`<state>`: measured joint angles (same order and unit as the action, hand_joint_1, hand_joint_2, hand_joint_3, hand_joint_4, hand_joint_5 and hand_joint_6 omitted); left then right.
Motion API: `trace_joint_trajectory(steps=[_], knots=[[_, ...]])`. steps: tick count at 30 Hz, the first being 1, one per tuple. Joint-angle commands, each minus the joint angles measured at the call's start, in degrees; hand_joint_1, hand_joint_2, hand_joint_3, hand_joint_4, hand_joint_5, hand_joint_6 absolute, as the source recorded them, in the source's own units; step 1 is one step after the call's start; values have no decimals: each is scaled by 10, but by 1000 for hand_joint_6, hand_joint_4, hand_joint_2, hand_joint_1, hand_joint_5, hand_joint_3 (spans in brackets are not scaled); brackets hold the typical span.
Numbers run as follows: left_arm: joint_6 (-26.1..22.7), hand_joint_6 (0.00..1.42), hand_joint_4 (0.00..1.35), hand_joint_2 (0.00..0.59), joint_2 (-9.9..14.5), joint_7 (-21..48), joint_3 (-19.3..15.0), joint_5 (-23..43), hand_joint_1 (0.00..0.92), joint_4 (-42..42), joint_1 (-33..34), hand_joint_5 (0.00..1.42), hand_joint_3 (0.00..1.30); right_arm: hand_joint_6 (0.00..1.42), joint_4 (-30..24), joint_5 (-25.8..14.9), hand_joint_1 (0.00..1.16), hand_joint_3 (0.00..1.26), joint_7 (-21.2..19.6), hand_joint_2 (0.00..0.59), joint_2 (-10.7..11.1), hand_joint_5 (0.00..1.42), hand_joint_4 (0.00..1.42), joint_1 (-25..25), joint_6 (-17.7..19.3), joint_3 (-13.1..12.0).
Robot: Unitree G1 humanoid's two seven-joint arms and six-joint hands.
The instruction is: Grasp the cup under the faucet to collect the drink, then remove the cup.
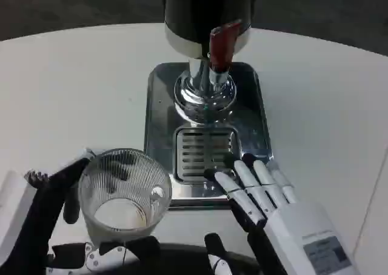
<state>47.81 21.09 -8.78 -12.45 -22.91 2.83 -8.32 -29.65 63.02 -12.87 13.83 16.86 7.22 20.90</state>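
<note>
A: Surface and background?

B: A round white table (73, 87) against a dark floor. At its far centre stands a dark drink dispenser (206, 14) with a red tap lever (223, 45) and a chrome faucet column (205, 87), mounted on a rectangular polished steel drip tray (159, 99) with a slotted grate (203, 154).

A: Cup position and orientation?

B: The clear ribbed glass cup (124, 193) is held upright, long axis vertical, mouth up, above the table just left of the tray's near corner, not under the faucet. It appears empty.

A: Left hand?

B: The left hand (60, 226) wraps the cup, fingers on its left side and near base, holding it.

A: Right hand?

B: The right hand (273, 208) holds nothing; its fingers (245, 178) lie extended, close together, tips over the tray's near right edge beside the grate.

A: Obstructions?

B: The tray's raised rim lies between cup and grate.
</note>
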Motion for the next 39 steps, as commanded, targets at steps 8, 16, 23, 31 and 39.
trace_joint_trajectory(steps=[8, 16, 23, 31, 39], knots=[[5, 1273, 1111, 129, 2, 6, -3, 14, 556, 11, -2, 1201, 1008, 19, -4, -8, 204, 155, 2, 510, -9, 25, 52, 11, -3, -2], [3, 1273, 1111, 129, -2, 3, -2, 13, 555, 9, 2, 1189, 1008, 30, -8, -2, 197, 157, 5, 516, -17, 31, 64, 15, -7, -1], [-1, 1273, 1098, 126, -2, -3, -1, 6, 555, -14, 20, 1188, 1008, 32, -12, 5, 243, 165, 11, 533, -24, 53, 74, 14, -18, -3], [-22, 1273, 1098, 123, -10, -28, 6, -18, 554, -81, 93, 1188, 1002, 32, -25, 10, 276, 165, 8, 543, -27, 61, 85, 28, -28, -9], [-30, 1273, 1098, 122, -18, -85, 43, -71, 554, -185, 193, 1188, 999, 32, -43, 12, 288, 165, 6, 540, -31, 62, 86, 50, -36, -17]])
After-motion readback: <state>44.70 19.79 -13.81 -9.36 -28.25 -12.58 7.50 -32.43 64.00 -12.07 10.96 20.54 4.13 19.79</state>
